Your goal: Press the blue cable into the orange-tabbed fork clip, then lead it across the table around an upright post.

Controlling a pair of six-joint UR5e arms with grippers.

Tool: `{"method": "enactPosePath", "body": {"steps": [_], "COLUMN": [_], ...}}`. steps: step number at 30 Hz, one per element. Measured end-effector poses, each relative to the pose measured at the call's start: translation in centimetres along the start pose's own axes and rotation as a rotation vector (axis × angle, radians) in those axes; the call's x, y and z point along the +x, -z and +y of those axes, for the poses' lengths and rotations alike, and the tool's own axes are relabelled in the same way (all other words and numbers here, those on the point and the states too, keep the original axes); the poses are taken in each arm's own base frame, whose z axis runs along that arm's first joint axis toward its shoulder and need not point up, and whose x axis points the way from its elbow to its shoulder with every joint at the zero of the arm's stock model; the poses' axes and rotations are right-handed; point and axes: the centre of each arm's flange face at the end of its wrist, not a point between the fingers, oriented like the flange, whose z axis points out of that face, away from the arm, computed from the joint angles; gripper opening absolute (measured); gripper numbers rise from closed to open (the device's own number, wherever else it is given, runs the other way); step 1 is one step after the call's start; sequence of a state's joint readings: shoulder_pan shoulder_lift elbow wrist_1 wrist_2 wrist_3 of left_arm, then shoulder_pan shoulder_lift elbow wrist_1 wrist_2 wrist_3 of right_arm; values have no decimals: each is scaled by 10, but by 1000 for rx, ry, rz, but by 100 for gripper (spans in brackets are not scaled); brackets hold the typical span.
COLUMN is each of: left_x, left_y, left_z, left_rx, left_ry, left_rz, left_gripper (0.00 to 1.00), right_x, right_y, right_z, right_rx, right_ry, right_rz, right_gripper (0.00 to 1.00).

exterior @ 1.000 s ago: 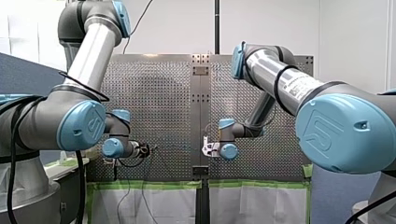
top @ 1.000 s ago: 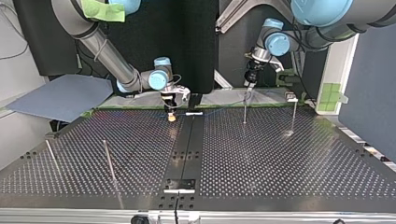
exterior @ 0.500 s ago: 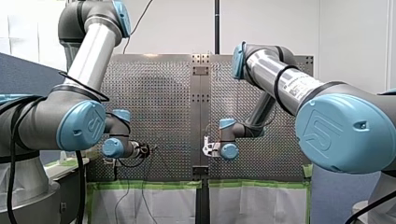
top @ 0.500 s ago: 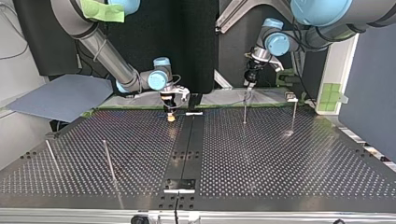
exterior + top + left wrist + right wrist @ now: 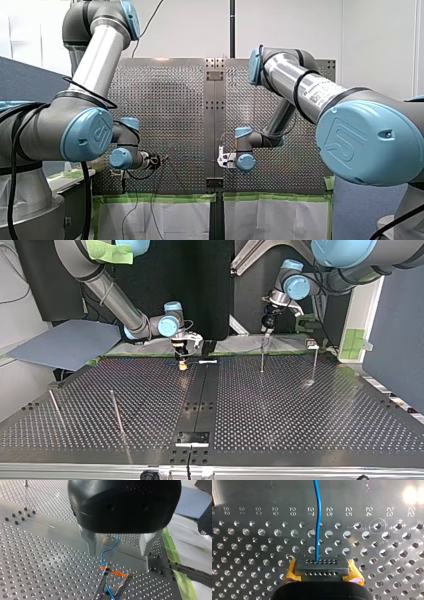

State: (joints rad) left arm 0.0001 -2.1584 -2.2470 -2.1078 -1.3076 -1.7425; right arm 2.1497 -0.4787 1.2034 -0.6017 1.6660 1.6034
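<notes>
The blue cable [image 5: 319,525] comes straight out ahead from between the yellow pads [image 5: 290,573] of my right gripper [image 5: 322,566], which is shut on it just above the perforated table. In the top view this gripper [image 5: 183,365] sits by the centre strip. In the left wrist view the cable [image 5: 103,555] runs down between the two metal prongs of the orange-tabbed fork clip [image 5: 117,573]. My left gripper [image 5: 117,553] hovers over the clip with its metal fingers [image 5: 89,542] wide open, touching nothing. In the top view my left gripper [image 5: 265,337] hangs above a thin upright [image 5: 262,360].
Slim upright posts stand at the top view's right [image 5: 315,360] and near its left [image 5: 116,412], [image 5: 55,405]. A dark centre strip [image 5: 200,405] divides the perforated plate. Green tape edges the plate on the arms' side.
My right gripper has stayed still. The left arm has stayed still.
</notes>
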Motion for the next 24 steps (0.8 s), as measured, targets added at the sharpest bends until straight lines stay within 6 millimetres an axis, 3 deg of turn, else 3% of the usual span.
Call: {"method": "enactPosePath", "body": {"steps": [24], "left_x": [5], "left_y": [6], "left_z": [6], "left_rx": [-102], "left_ry": [-36], "left_rz": [36], "left_gripper": [85], "right_x": [0], "right_y": [0], "right_z": [2], "right_rx": [-2], "right_ry": [0], "right_rz": [-1], "right_gripper": [0]}}
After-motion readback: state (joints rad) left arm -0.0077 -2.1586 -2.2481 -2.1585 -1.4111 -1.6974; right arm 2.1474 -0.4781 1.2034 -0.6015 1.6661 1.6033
